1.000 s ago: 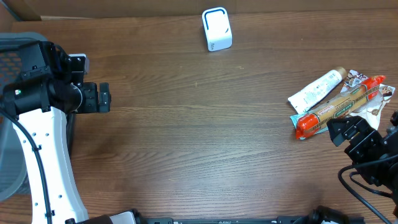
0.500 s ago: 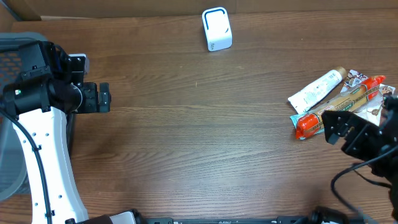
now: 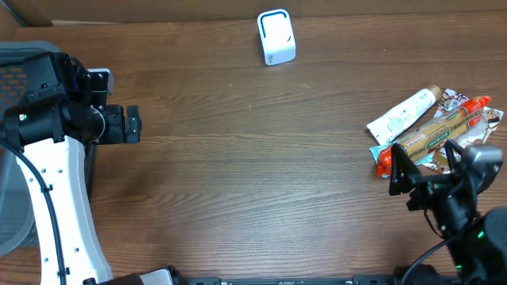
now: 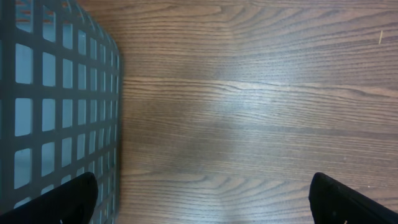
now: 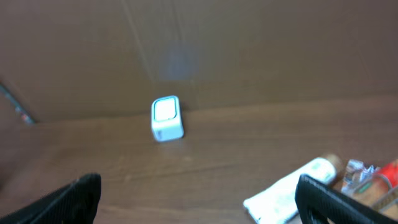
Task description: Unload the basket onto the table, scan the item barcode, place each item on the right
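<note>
The items lie in a pile at the table's right: a white tube (image 3: 404,113), a long orange-red packet (image 3: 432,136) and a white wrapper (image 3: 471,120) under it. The white scanner box (image 3: 276,36) stands at the back centre. My right gripper (image 3: 425,168) hovers open just in front of the pile, holding nothing. In the right wrist view the scanner box (image 5: 166,118) is far ahead, and the white tube (image 5: 292,190) lies low at the right by the right finger (image 5: 342,202). My left gripper (image 3: 133,124) stays open at the far left, empty, over bare wood (image 4: 249,124).
A grey mesh basket (image 3: 16,71) stands at the left edge, close beside the left gripper; its wall (image 4: 56,93) fills the left of the left wrist view. A brown cardboard wall (image 5: 249,50) closes off the back of the table.
The right arm has swung up and leftward, so its open gripper now faces the back of the table just in front of the pile. The left arm has not moved.
</note>
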Robot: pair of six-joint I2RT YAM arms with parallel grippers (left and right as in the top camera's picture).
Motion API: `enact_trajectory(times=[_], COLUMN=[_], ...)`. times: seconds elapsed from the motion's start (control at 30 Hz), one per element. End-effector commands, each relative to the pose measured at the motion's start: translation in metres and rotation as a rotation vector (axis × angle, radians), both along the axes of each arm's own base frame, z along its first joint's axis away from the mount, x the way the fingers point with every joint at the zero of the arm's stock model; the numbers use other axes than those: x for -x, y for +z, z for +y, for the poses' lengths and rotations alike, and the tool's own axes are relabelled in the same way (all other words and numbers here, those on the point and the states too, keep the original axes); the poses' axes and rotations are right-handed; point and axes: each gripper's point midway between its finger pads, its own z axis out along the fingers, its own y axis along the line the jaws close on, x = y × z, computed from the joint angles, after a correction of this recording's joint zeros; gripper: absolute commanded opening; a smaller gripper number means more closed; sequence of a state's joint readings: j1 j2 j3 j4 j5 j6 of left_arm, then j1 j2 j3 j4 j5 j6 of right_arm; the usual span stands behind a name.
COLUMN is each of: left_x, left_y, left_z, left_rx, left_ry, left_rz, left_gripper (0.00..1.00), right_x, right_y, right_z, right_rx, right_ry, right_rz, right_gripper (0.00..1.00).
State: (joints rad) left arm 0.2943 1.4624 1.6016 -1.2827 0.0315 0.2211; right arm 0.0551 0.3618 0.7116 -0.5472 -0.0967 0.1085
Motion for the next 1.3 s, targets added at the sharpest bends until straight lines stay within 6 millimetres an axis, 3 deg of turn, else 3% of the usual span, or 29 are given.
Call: enact_trajectory(times=[0.0, 0.3, 0.67, 1.27], left_x=[0.0, 0.0, 0.0, 0.0], left_y=[0.005, 0.005, 0.005, 0.005], left_z=[-0.003, -0.003, -0.003, -0.003], left_rx=[-0.006, -0.006, -0.006, -0.006], left_ry=[-0.031, -0.031, -0.031, -0.031], left_rz=[-0.016, -0.016, -0.016, -0.016], left_gripper=[1.0, 1.0, 1.0, 1.0], right_x=[0.002, -0.008, -0.016, -0.02], right_y=[-0.023, -0.085, -0.143, -0.14], right_z=[-0.009, -0.007, 0.008, 0.004], right_rx=[0.009, 0.009, 0.132, 0.129], right_ry=[-0.05, -0.045, 0.051, 0.02], right_rz=[-0.066, -0.139, -0.107, -0.155], right_gripper=[1.0, 1.0, 1.0, 1.0])
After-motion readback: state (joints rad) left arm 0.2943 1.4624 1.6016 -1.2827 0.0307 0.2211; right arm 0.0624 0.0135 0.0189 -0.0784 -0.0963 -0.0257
